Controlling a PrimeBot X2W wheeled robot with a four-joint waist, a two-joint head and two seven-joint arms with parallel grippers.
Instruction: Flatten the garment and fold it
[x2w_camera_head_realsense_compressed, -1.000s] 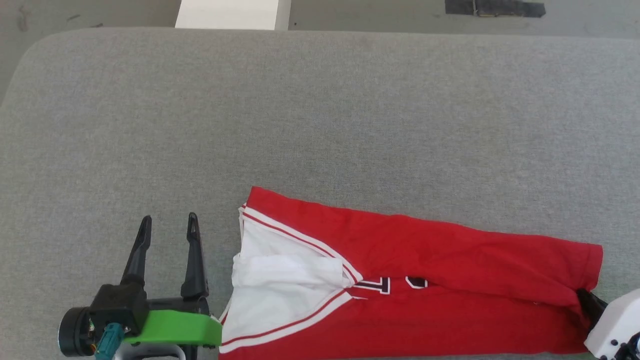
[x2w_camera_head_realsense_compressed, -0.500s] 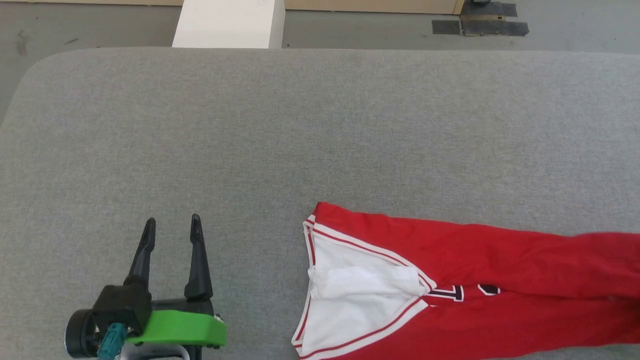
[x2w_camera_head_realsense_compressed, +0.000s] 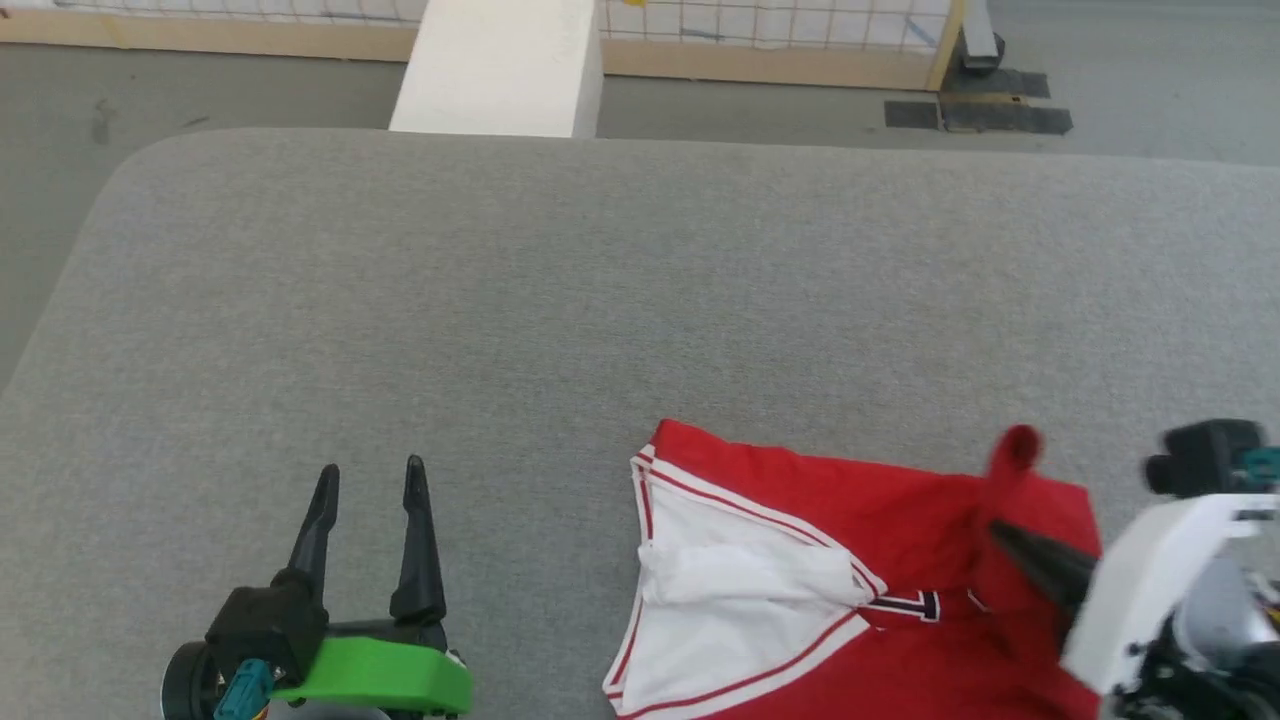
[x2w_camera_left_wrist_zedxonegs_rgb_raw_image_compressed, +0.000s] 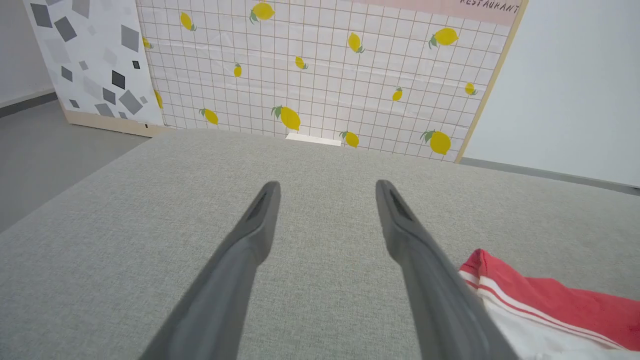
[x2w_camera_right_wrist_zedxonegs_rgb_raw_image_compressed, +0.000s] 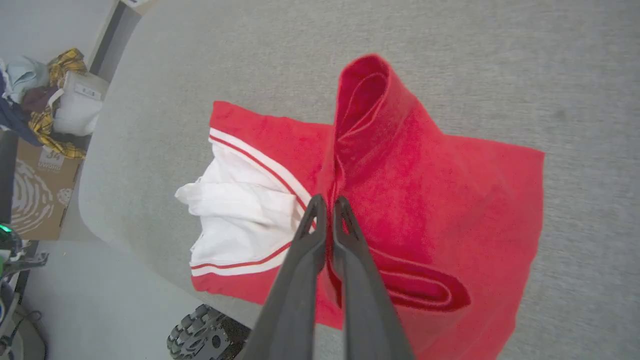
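Grey pad (x2w_camera_head_realsense_compressed: 400, 300), garment (x2w_camera_head_realsense_compressed: 880, 520) crosswise, striped end leftward

From the head we look down from high up at the gray table (x2w_camera_head_realsense_compressed: 600, 300), with the floor (x2w_camera_head_realsense_compressed: 200, 90) past its far edge at the top. From the left wrist we look low and flat across the table toward the lemon wall (x2w_camera_left_wrist_zedxonegs_rgb_raw_image_compressed: 325, 75). From the right wrist we look down from close above the garment (x2w_camera_right_wrist_zedxonegs_rgb_raw_image_compressed: 450, 200). All three views share its striped white end.

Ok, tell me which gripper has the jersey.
The right gripper, shut on a raised fold of the garment; the left gripper stands open, apart from it.
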